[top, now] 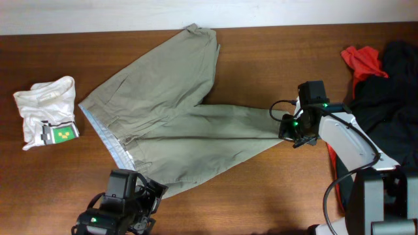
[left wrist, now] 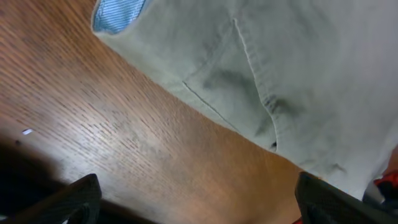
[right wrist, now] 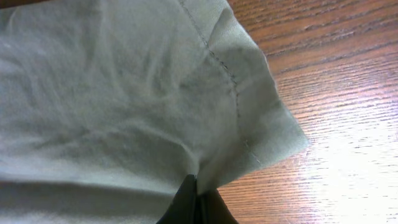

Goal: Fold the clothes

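The khaki trousers (top: 170, 124) lie spread flat on the wooden table, waistband with pale blue lining at the left, one leg reaching to the back, the other to the right. My right gripper (top: 285, 127) is shut on the hem of the right leg (right wrist: 205, 112), the cloth pinched between its fingers (right wrist: 198, 198). My left gripper (top: 140, 189) is open and empty just above the table by the front edge of the waist. In the left wrist view its fingertips (left wrist: 199, 199) stand wide apart over bare wood, with the trousers' pocket seam (left wrist: 261, 93) ahead.
A small white garment with a green label (top: 47, 111) lies at the far left. Red (top: 362, 60) and black (top: 395, 85) garments are piled at the right edge, behind my right arm.
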Controlling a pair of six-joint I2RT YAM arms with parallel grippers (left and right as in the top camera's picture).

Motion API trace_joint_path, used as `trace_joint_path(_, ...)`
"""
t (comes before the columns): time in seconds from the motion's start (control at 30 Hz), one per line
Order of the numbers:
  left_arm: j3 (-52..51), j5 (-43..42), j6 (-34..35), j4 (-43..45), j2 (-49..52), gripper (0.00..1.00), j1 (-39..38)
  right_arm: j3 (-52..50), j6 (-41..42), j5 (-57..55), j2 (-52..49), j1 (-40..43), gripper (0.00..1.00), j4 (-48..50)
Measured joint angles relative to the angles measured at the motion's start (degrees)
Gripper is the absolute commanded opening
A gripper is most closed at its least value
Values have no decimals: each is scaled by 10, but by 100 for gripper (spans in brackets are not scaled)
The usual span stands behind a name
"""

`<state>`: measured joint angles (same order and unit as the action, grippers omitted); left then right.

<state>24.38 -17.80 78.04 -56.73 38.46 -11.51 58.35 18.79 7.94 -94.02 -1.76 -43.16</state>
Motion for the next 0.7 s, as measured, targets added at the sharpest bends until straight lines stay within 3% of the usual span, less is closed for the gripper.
trace_joint_path(0.07, -3, 8, 12, 12, 4, 99, 0, 0, 0, 0, 0, 0, 4, -1)
trace_joint_path(0.3, -4, 165, 22, 31, 23, 97, 0, 0, 0, 0, 0, 0, 4, -9)
trace_joint_path(0.43, -6, 151, 22, 83, 123, 95, 0, 0, 0, 0, 0, 0, 4, -16)
trace_joint_path(0.5, -6, 123, 22, 106, 183, 89, 0, 0, 0, 0, 0, 0, 4, -18)
trace_joint_path(0.53, -6, 116, 24, 115, 197, 82, 0, 0, 0, 0, 0, 0, 4, -18)
trace_joint_path(0.57, -6, 98, 24, 135, 235, 49, 0, 0, 0, 0, 0, 0, 4, -24)
trace_joint_path(0.63, -7, 95, 25, 159, 242, 2, 0, 0, 0, 0, 0, 0, 4, -27)
trace_joint_path(0.7, -8, 110, 26, 172, 243, 1, 0, 0, 0, 0, 0, 0, 4, -33)
